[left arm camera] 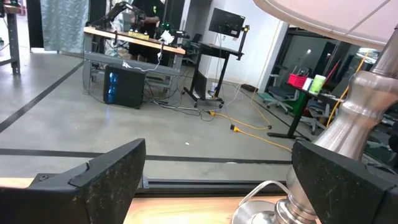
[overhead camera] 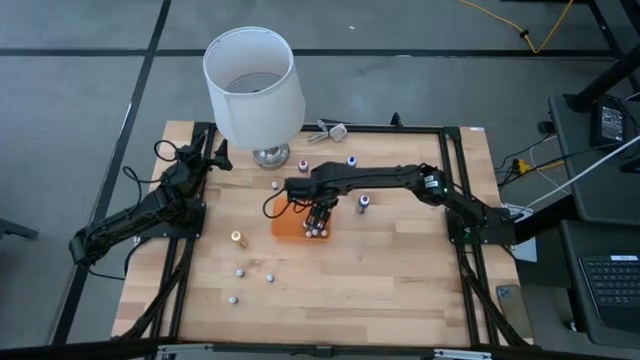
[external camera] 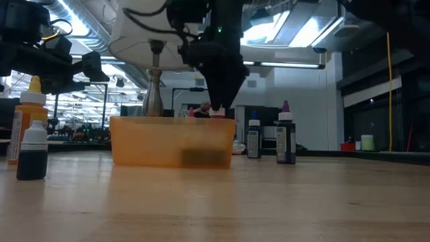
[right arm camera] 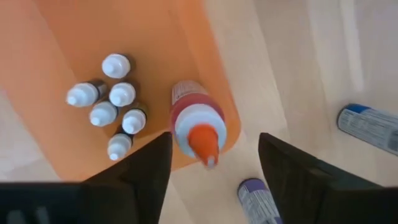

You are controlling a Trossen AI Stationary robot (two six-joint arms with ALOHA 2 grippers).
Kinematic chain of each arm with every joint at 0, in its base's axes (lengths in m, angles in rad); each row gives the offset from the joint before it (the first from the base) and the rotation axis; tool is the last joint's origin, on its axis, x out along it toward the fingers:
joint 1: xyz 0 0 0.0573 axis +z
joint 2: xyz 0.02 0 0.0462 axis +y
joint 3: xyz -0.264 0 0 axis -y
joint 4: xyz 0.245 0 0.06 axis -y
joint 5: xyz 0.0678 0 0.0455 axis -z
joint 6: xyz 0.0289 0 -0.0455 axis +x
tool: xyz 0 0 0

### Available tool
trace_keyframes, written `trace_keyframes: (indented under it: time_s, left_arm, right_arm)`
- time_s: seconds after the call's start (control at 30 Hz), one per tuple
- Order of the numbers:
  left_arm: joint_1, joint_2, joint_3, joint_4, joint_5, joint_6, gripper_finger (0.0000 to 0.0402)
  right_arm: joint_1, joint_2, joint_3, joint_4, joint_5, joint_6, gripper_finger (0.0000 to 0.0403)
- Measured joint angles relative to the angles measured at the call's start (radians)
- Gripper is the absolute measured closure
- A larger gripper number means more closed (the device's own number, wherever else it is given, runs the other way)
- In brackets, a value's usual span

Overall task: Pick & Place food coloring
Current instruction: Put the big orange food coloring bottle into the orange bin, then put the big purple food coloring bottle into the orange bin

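My right gripper (right arm camera: 214, 146) points down over the far right corner of the flat orange tray (right arm camera: 74, 43), its fingers apart. Between them a red food coloring bottle (right arm camera: 194, 121) with a white shoulder and orange tip stands tilted in the tray, clear of one finger and close against the other. Several white-capped bottles (right arm camera: 112, 106) stand clustered in the tray beside it. In the high view the gripper (overhead camera: 318, 222) hides the red bottle. My left gripper (left arm camera: 217, 186) waits open at the far left, by the lamp's base (left arm camera: 357, 124). My right gripper has one finger (right arm camera: 158, 162) right beside the red bottle's white shoulder (right arm camera: 180, 127). I cannot tell whether they touch. The other finger stands apart from the bottle.
The white-shaded lamp (overhead camera: 252, 80) stands at the far edge. Loose bottles lie around the tray: some at the near left (overhead camera: 240, 271), an orange one (overhead camera: 237, 238), others toward the lamp (overhead camera: 304, 165) and to the right (overhead camera: 364, 203). Two bottles (right arm camera: 255, 196) (right arm camera: 370, 127) lie just outside the tray.
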Motion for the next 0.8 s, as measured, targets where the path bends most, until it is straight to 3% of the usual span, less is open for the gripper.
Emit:
trace_keyframes:
  time_s: [0.5, 0.67, 0.8]
  left_arm:
    - [0.000, 0.000, 0.000, 0.000, 0.000, 0.000, 0.0010]
    - [0.000, 0.000, 0.000, 0.000, 0.000, 0.000, 0.0010]
    - [0.000, 0.000, 0.000, 0.000, 0.000, 0.000, 0.0010]
  right_arm:
    - [0.001, -0.168, -0.017, -0.017, 0.124, 0.234, 0.0155]
    - [0.001, -0.272, -0.136, 0.025, 0.125, 0.290, 0.0154]
    - [0.002, -0.392, -0.294, 0.058, 0.187, 0.423, 0.0154]
